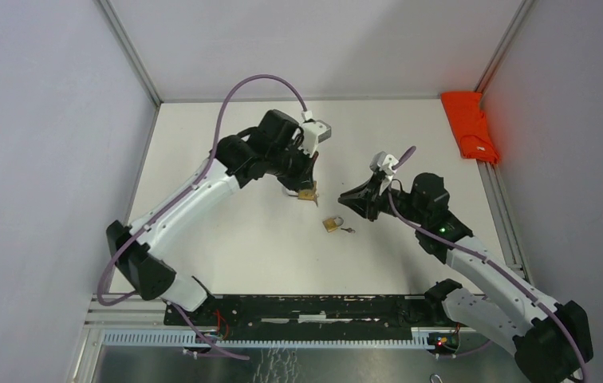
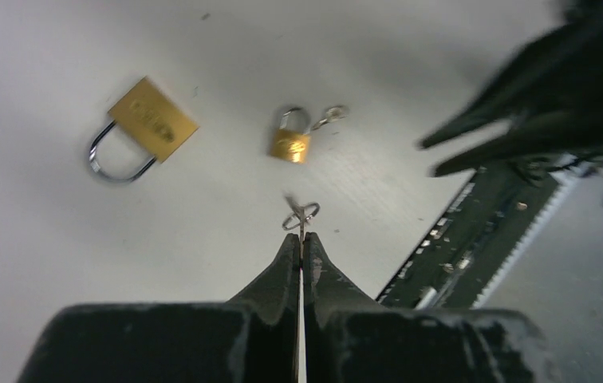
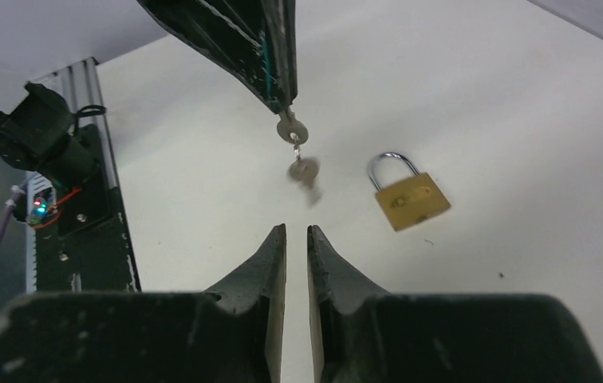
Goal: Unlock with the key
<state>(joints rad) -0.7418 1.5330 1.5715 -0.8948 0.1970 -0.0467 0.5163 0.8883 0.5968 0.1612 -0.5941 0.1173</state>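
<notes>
Bright, even light flooded the white table (image 1: pixel 266 255), and the shadows were soft and faint. The key (image 3: pixel 305 172) smeared with motion blur; the right gripper (image 2: pixel 428 159) loomed dark and out of focus.

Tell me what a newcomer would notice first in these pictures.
The left gripper, shut on a small silver key with a second key dangling from it, hangs over the middle of the white table. Below lie a larger brass padlock alone and a smaller brass padlock with another key beside its shackle. A bright orange object sits by the table's far right corner.
</notes>
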